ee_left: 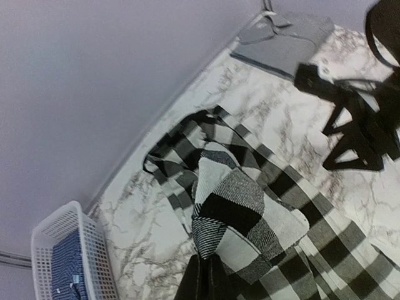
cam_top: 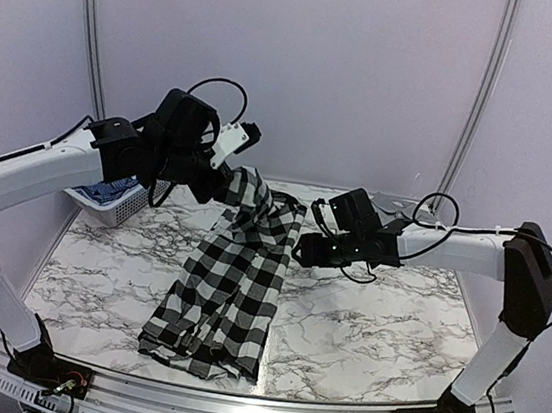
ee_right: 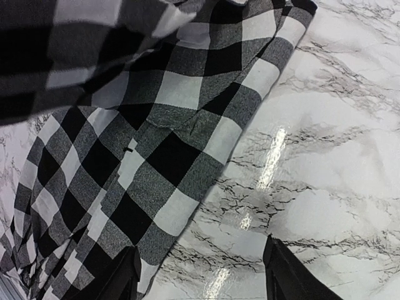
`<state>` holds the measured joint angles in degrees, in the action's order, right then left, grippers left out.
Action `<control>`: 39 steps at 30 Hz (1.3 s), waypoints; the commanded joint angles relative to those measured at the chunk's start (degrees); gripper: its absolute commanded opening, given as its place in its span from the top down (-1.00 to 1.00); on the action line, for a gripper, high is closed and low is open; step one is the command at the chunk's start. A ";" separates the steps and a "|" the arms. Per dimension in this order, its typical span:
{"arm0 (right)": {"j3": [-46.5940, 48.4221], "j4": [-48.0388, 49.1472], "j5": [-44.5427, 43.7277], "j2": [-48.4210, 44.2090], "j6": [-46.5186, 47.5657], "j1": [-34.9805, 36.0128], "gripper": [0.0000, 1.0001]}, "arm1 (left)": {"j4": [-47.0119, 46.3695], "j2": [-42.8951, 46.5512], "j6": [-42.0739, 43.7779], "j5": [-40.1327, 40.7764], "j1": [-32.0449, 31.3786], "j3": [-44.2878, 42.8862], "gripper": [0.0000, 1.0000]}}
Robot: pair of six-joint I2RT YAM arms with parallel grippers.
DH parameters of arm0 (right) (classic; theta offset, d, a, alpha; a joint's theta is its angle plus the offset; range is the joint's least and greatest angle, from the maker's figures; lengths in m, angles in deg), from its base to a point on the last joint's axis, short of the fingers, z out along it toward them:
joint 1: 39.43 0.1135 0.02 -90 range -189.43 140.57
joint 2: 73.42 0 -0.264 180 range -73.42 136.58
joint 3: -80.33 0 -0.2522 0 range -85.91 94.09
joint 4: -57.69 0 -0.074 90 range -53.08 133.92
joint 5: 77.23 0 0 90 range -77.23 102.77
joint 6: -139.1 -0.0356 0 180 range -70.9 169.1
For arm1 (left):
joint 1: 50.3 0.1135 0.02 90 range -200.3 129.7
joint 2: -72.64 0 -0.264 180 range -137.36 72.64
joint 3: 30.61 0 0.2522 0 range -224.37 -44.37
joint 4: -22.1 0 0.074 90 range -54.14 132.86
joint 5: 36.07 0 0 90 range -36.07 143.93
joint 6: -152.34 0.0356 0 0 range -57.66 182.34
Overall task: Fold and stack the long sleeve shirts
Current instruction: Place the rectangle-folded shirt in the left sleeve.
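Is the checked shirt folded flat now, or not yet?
Not folded. The left pincer holds one end of the shirt up; the rest lies mostly flat in a long strip on the table.

White marble-pattern worktop [cam_top: 372, 329], dark veining, glare spots. White perforated plastic basket [cam_top: 120, 208] at far-left corner of worktop, tight to left wall. Blue cloth [cam_top: 104, 192] inside basket, fold state not readable. Grey folded cloth [cam_top: 394, 200] flat at far-right corner, against back wall. Metal rail [cam_top: 251, 407] along near edge. Plain pale walls [cam_top: 304, 59] around worktop.
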<state>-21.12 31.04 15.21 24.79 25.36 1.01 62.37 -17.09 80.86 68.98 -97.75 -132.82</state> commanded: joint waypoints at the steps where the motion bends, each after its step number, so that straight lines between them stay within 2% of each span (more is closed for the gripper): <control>1: 2.18 0.06 -0.15 -1.53 -0.25 -0.61 -0.27 | 6.25 -0.67 -1.89 -7.54 -2.46 4.51 1.00; 10: 2.35 -0.12 0.15 -0.42 -0.10 -0.61 -0.26 | 6.90 -2.03 -8.89 -11.84 -10.64 13.73 0.98; 11: 2.31 -0.05 0.24 -0.27 -0.07 -0.63 -0.26 | 6.84 -2.43 -9.54 -12.53 -11.21 14.15 0.88; 14: 2.14 0.04 0.35 -0.05 -0.07 -0.58 -0.27 | 6.23 -3.35 -11.53 -14.55 -12.72 15.01 0.38; 16: 1.88 0.20 0.42 -0.14 -0.06 -0.60 -0.26 | 3.77 -2.88 -13.17 -16.94 -12.91 16.44 0.19; 17: 1.77 0.16 0.54 -0.13 0.13 -0.53 -0.26 | 1.97 -2.11 -13.93 -19.01 -12.94 17.43 0.16; 19: 1.65 -0.11 0.45 -0.19 0.47 -0.28 -0.26 | -1.80 -0.24 -16.38 -21.27 -12.86 19.78 0.14; 22: 1.73 -1.07 -0.54 -0.54 1.60 1.02 -0.26 | -6.62 1.88 -22.01 -14.80 -12.43 23.77 0.13; 29: 2.00 -3.51 -2.17 -0.04 2.57 6.16 -0.27 | -14.99 2.86 -36.57 -11.03 -8.60 30.86 0.13; 33: 0.72 -4.24 -2.17 -0.34 1.86 7.58 -0.27 | -17.79 0.61 -44.02 -17.37 -7.76 31.67 0.14; 36: -2.65 -4.08 -1.34 -2.29 1.17 9.58 -0.27 | -18.89 -1.67 -49.62 -18.70 -7.31 31.67 0.12; 39: -6.52 -3.98 -0.01 -4.17 -0.12 11.49 -0.27 | -22.78 -3.43 -55.17 -23.44 -6.88 32.89 0.12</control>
<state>-23.65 28.46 14.11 23.92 26.65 10.02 45.64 -18.10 35.82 51.67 -105.18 -101.32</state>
